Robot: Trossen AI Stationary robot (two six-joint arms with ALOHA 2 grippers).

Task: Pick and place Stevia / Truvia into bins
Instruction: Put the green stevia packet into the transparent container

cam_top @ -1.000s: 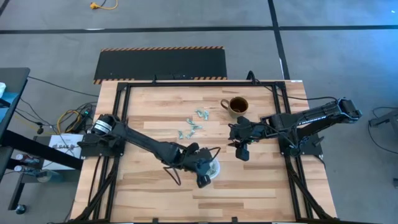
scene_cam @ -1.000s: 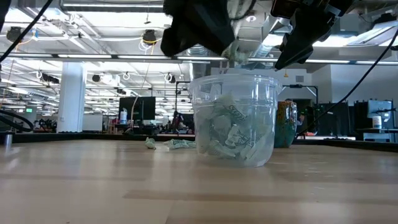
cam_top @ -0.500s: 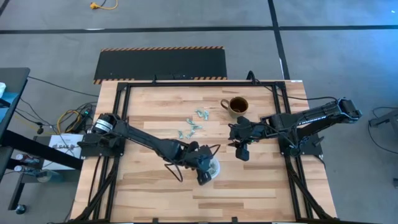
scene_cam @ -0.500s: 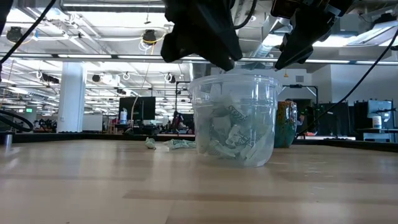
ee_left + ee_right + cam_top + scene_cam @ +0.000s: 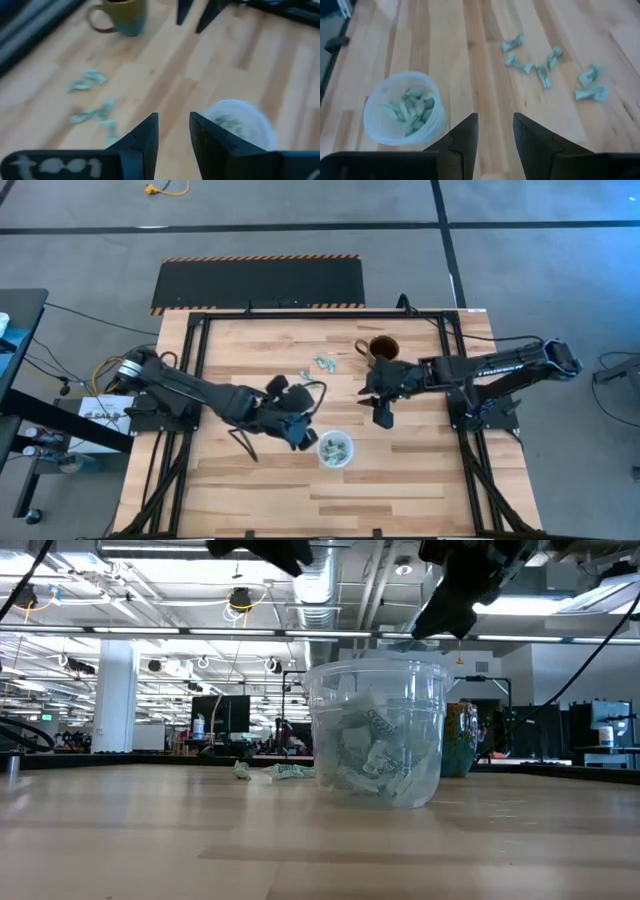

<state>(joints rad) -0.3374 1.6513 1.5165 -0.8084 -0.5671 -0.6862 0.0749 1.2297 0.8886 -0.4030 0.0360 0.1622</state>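
Observation:
The clear cup stands upright on the table near its middle, with several pale green sachets inside. A few loose sachets lie flat on the wood farther back, seen also in the right wrist view. My left gripper hangs open and empty in the air, just left of the cup; the cup lies beyond its fingertips. My right gripper hovers open and empty to the cup's far right, pointing down at a slant.
A brown handled mug stands at the far right of the work area, behind the cup in the low view. Black frame rails run along the table's left, right and far edges. Bare wood stretches in front of the cup.
My left gripper was shut on a sachet right above the cup; it has opened and the sachet is gone from its tips. It has then risen and drawn back toward the table's left, off the cup. My right gripper has shifted slightly toward the far edge.

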